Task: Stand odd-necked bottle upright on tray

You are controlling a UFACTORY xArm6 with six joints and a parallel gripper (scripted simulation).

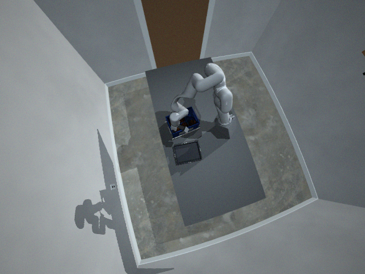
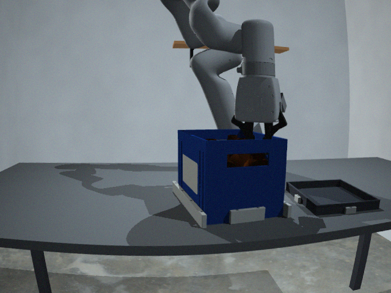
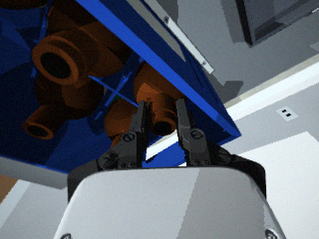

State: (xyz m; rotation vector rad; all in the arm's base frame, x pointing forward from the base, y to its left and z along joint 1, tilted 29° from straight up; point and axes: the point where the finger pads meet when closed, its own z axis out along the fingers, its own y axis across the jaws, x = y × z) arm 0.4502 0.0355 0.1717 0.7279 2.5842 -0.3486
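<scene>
The gripper's (image 1: 174, 127) (image 2: 260, 138) (image 3: 161, 111) fingers stood partly open around an amber bottle's (image 3: 154, 82) neck in the blue crate (image 1: 194, 116) (image 2: 246, 189) (image 3: 150, 54), left of the black tray (image 1: 188, 161) (image 2: 331, 209) (image 3: 243, 25); I couldn't tell whether they gripped it.

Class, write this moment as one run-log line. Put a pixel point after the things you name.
gripper (image 1: 174, 129) (image 2: 260, 137) (image 3: 161, 110): fingers flank brown bottle (image 3: 159, 89) neck, grip unconfirmed | blue crate (image 1: 177, 135) (image 2: 246, 189) (image 3: 150, 56): holds bottles | black tray (image 1: 187, 152) (image 2: 331, 194) (image 3: 279, 20): no bottle
</scene>
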